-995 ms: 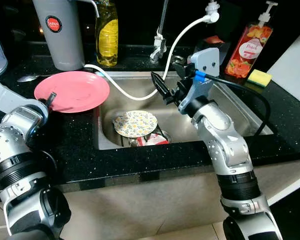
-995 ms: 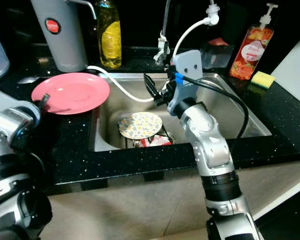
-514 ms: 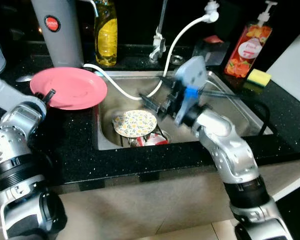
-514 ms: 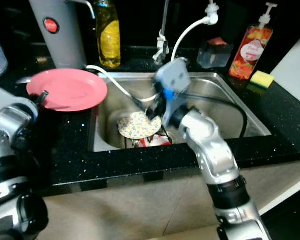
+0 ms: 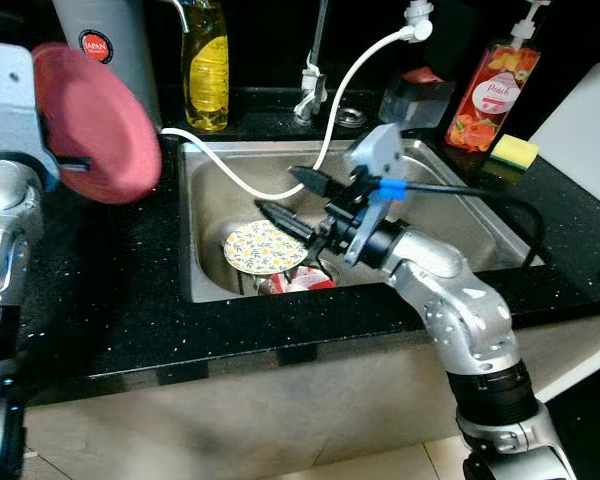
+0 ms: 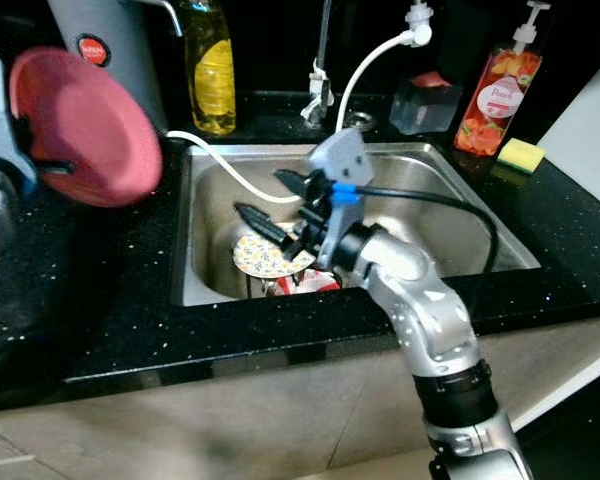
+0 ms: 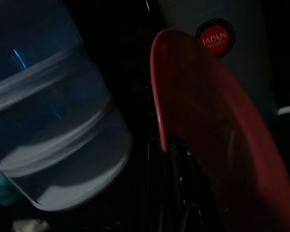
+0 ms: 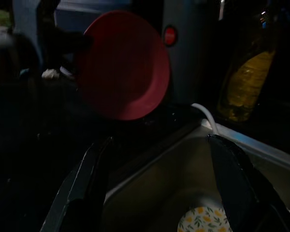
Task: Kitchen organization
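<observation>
Holding pink plate point(image 5: 95, 125) on edge above counter, left gripper point(image 7: 176, 159) clamped on rim; right gripper point(image 5: 292, 195) spread wide over sink point(image 5: 460, 215), floral plate point(image 5: 265, 246) not yet picked.

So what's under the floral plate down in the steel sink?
A red-and-white item pokes out from beneath the round yellow-flowered plate in the stainless steel sink. The plate hides the rest of it and whatever else lies there.
</observation>
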